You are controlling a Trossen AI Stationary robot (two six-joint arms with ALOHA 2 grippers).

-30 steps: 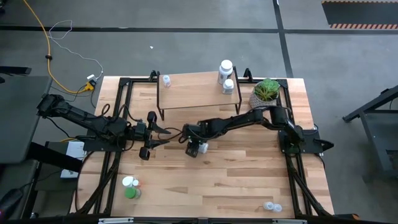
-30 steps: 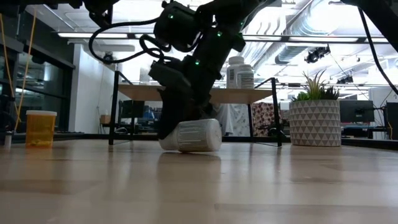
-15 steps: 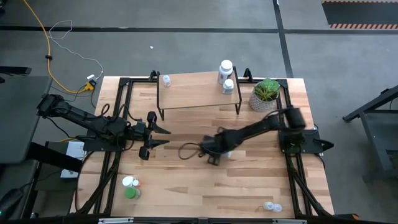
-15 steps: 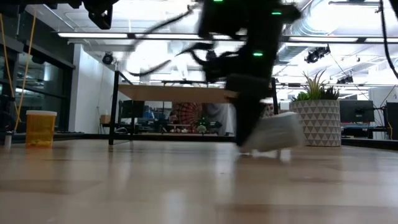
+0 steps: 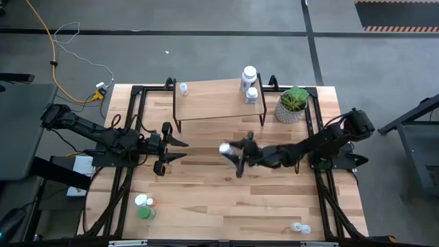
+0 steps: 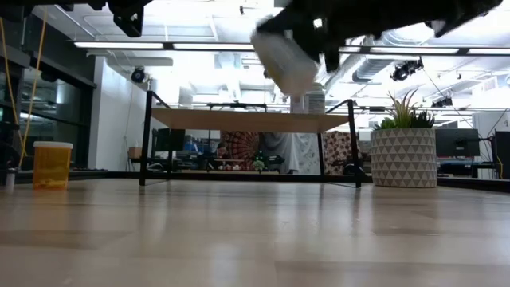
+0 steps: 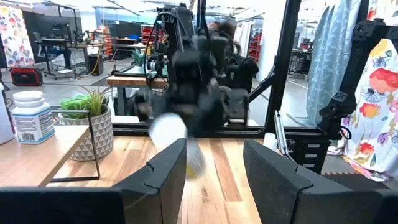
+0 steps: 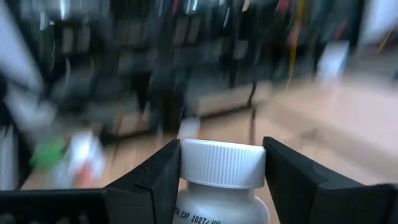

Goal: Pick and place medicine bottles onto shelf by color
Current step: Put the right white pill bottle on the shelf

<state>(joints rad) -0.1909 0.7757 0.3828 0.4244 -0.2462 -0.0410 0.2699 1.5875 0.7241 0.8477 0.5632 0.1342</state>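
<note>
The wooden table (image 5: 274,199) takes up the middle and lower part of the high view, and the shelf (image 5: 212,99) stands on it toward twelve o'clock, carrying two white bottles (image 5: 250,84) at its one o'clock end and a small one (image 5: 183,88) at eleven. The right gripper (image 5: 236,155) hangs near the table's centre, its jaws closed about halfway on a white-capped bottle (image 5: 224,148) lifted clear of the wood. The left gripper (image 5: 168,146) waits at nine o'clock, its jaws half apart and holding nothing. To do this carry well, I judge the arm should level the tilted bottle, clear the shelf edge, and set it upright beside the other whites at one o'clock. The right wrist view alone shows both fingers (image 8: 155,174) pressed against the cap (image 8: 222,163); the low view alone shows the bottle in the air above shelf height and an orange bottle (image 6: 52,163) far to nine o'clock.
</note>
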